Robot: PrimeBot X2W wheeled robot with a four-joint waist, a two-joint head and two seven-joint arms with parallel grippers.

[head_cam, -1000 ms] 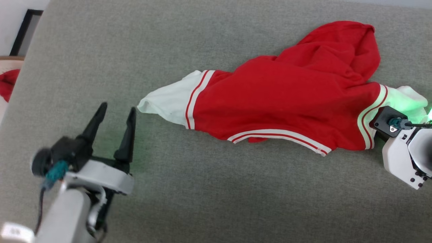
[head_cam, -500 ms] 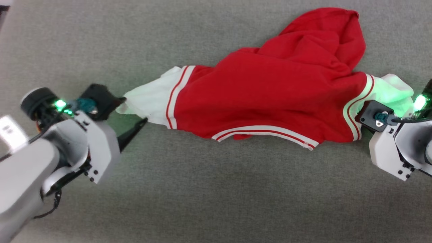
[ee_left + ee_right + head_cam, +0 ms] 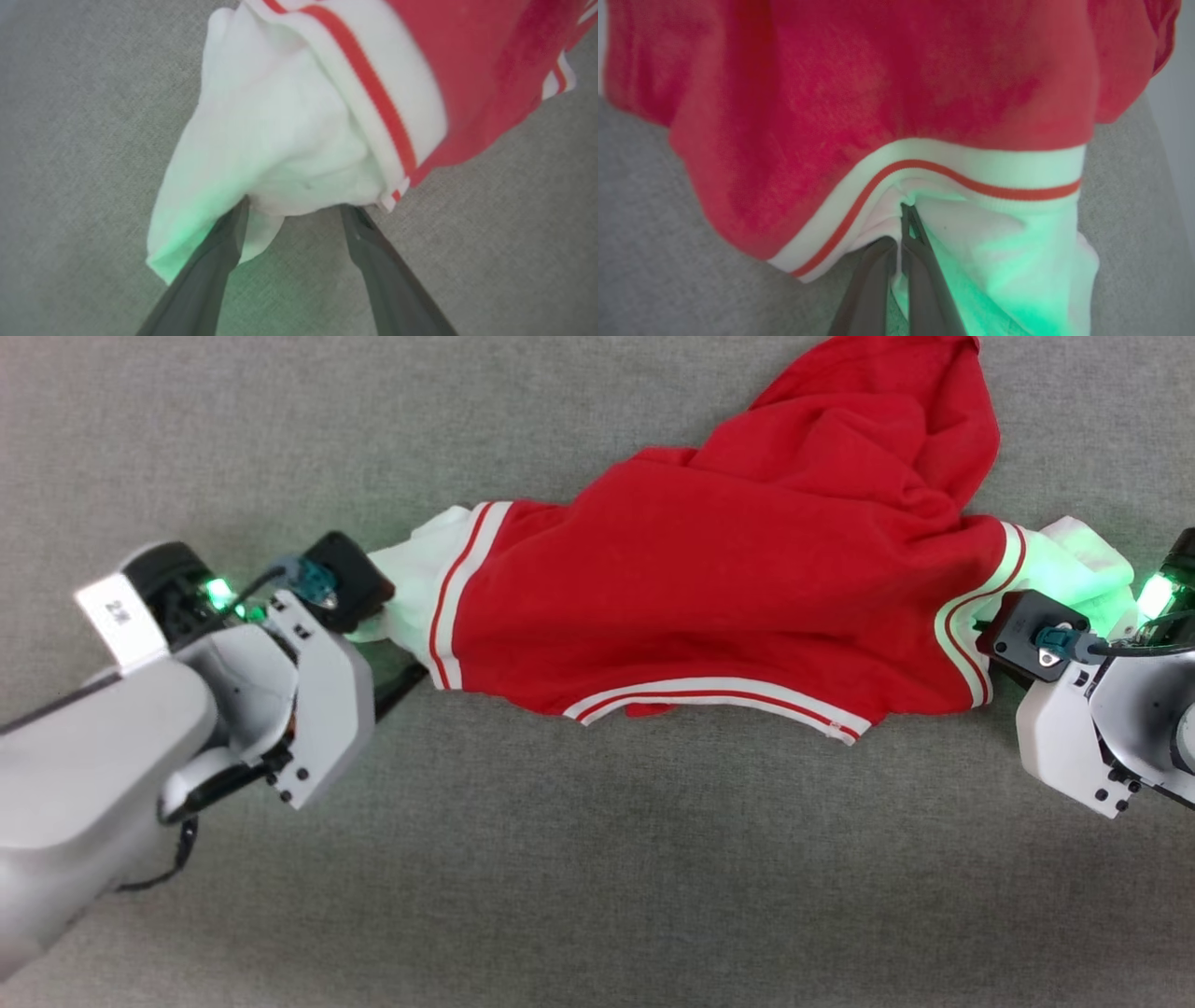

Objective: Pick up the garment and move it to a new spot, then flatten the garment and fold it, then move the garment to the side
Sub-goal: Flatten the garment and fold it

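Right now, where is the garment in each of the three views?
Head view: the garment lies across the upper middle.
Left wrist view: upper middle and right, white sleeve reaching the open left fingers.
Right wrist view: top and centre, other sleeve pinched by the shut right fingers.
Shared landmark: the striped trim at each sleeve seam.

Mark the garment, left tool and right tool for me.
garment (image 3: 700,588), head view, red body panel.
left tool (image 3: 294,207), left wrist view, midway between open fingertips, at white sleeve.
right tool (image 3: 903,228), right wrist view, shut fingertips gripping other white sleeve.
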